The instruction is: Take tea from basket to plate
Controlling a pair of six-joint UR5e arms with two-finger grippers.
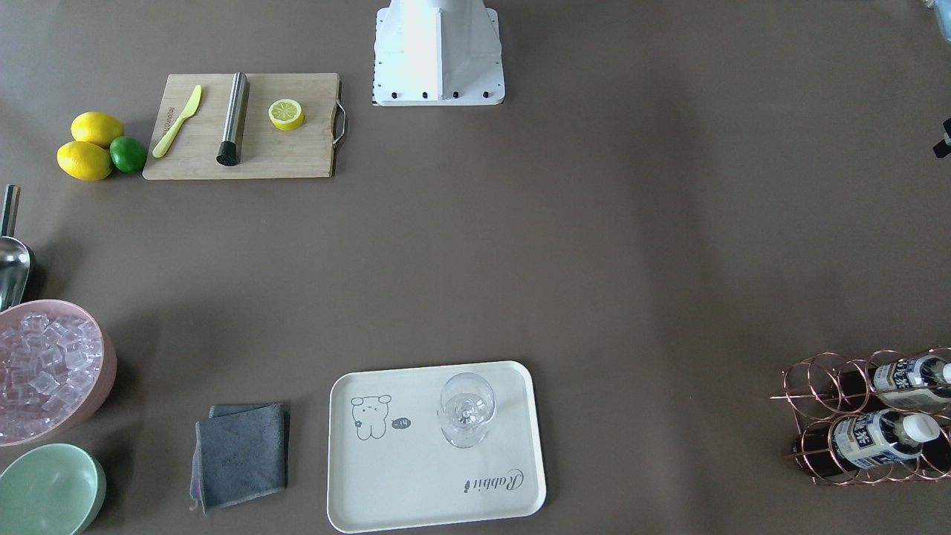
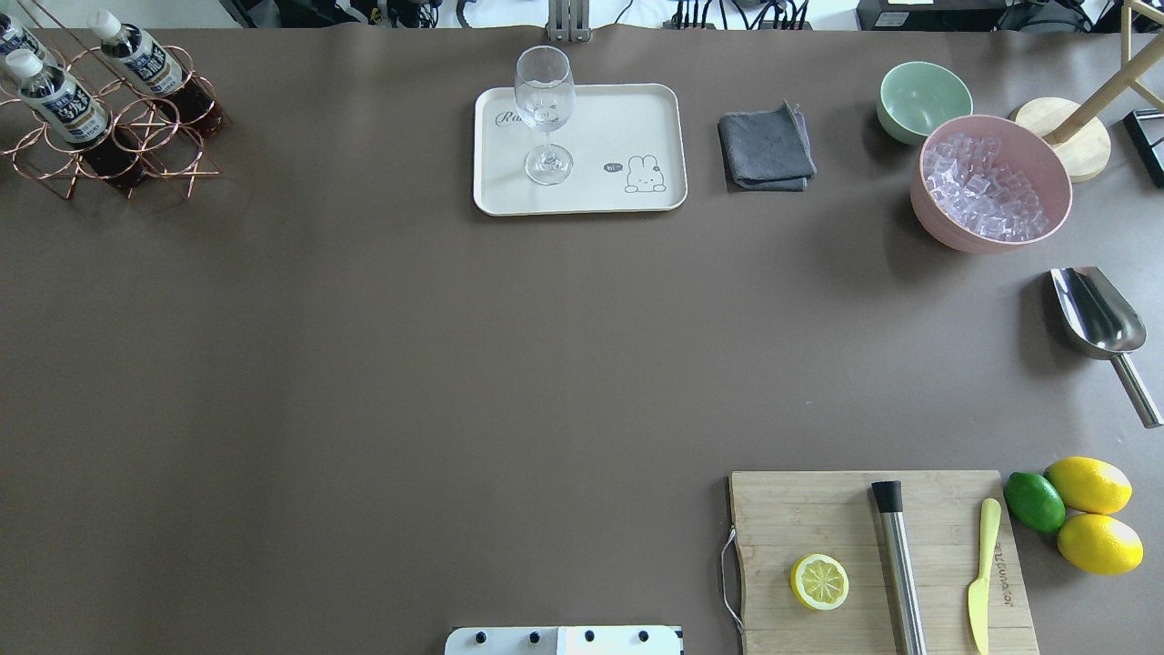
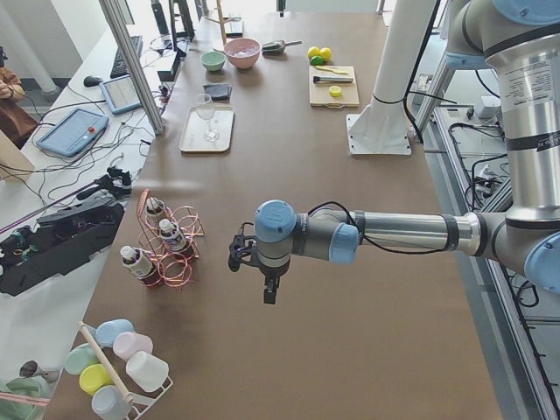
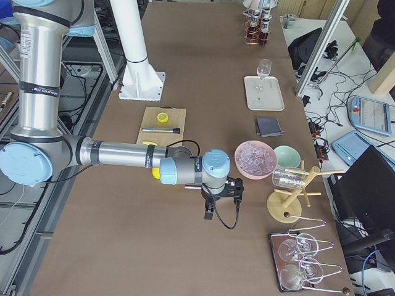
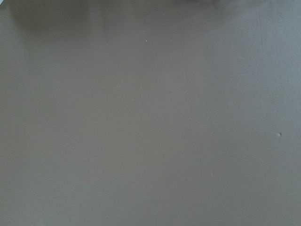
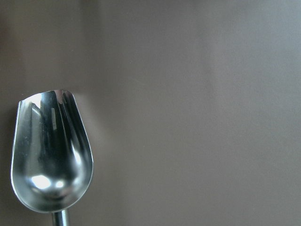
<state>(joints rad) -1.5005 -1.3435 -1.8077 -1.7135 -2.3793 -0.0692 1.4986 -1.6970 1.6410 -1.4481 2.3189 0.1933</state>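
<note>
Tea bottles (image 2: 56, 98), three of them with white caps up, stand in the copper wire basket (image 2: 136, 123) at the table's (image 2: 364, 364) far corner on the robot's left. None has been lifted out. The cream plate (image 2: 600, 127) lies well apart from them along the same far edge and carries only a wine glass (image 2: 544, 100) at one end.

The left gripper (image 3: 236, 252) hangs over bare tabletop near the basket and touches nothing. Only the side view shows it, and its fingers are spread wide. So are those of the right gripper (image 4: 237, 187), which hovers near the ice bowl, with its wrist camera looking down on a steel scoop (image 6: 51, 153).

By the look of it the job stands at its very start, with the reach toward the basket in hand. The left arm, being nearer, seems the one to take it. The next move calls for closing on one bottle's neck or body and drawing it straight up clear of its ring. The bottle then goes on the plate's bare end, away from the glass.
</note>
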